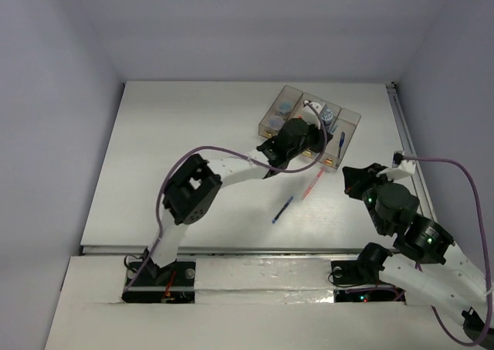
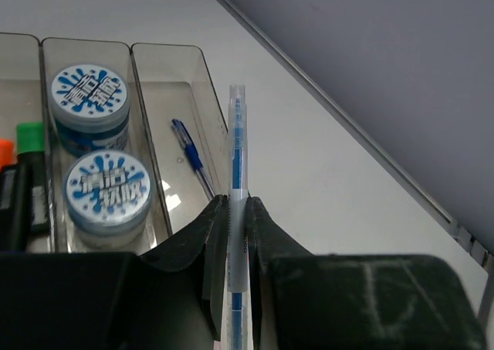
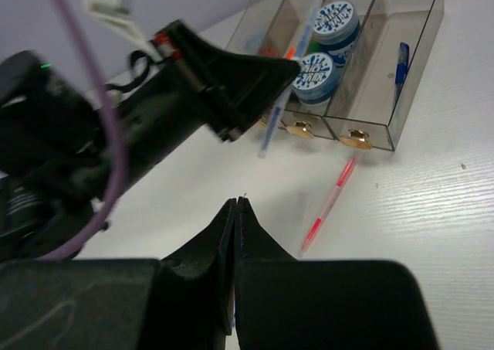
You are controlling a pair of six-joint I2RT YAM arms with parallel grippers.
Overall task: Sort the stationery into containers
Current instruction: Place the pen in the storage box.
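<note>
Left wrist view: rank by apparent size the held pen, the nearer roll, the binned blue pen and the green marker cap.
1. Held pen, though nearness to the camera inflates it.
2. Nearer roll and binned blue pen: similar span, unranked.
3. Green marker cap, smallest; partly hidden.

Four smoky translucent bins [image 2: 166,46] stand joined in a row. One holds two blue-white rolls [image 2: 90,103], and the end one holds a blue pen [image 2: 189,153]. A clear blue pen [image 2: 237,134] is gripped in the left pincer [image 2: 237,211], close to the end bin. A red pen [image 1: 312,184] and a third blue pen [image 1: 282,210] lie on the tabletop [image 1: 193,134] nearby.
</note>
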